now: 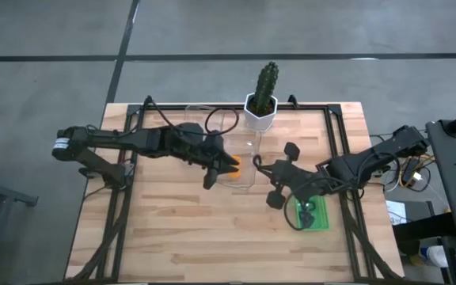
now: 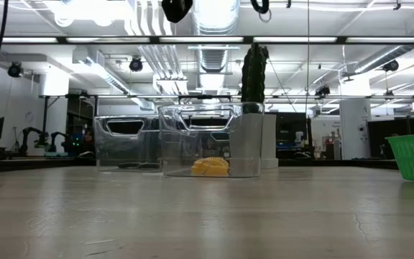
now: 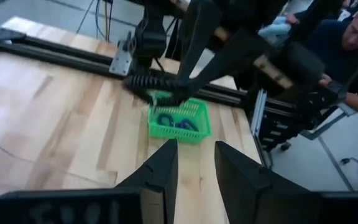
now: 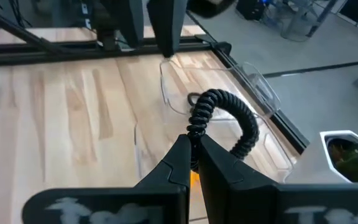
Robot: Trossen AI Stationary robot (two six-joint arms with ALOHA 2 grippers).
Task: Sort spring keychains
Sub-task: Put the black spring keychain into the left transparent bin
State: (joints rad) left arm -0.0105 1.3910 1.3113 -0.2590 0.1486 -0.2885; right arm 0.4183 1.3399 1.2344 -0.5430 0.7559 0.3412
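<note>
The right hand (image 4: 193, 155) is clamped on a black spring keychain (image 4: 224, 118), a coiled loop standing up from its closed fingertips. In the overhead view this hand (image 1: 279, 180) sits mid-bench, between the clear bins (image 1: 244, 154) on its left and the green basket (image 1: 311, 214) just to its right and nearer. The left hand (image 1: 220, 162) hovers over the clear bins, its fingers (image 3: 160, 168) parted with nothing between them. Orange keychains (image 2: 210, 167) already lie in the nearer clear bin, and dark coils, possibly purple, (image 3: 176, 121) lie in the green basket.

The grip catches only one end of the loop, so I judge the coil could swing or slip free during travel and land on the bench (image 1: 180, 229) outside any container. The two hands are also near each other around the bins; a move toward them risks a collision, or a nudge that shifts the light plastic bin. The potted cactus (image 1: 262, 95) stands at the far edge, just beyond the bins, and a high, wide sweep could clip it.
</note>
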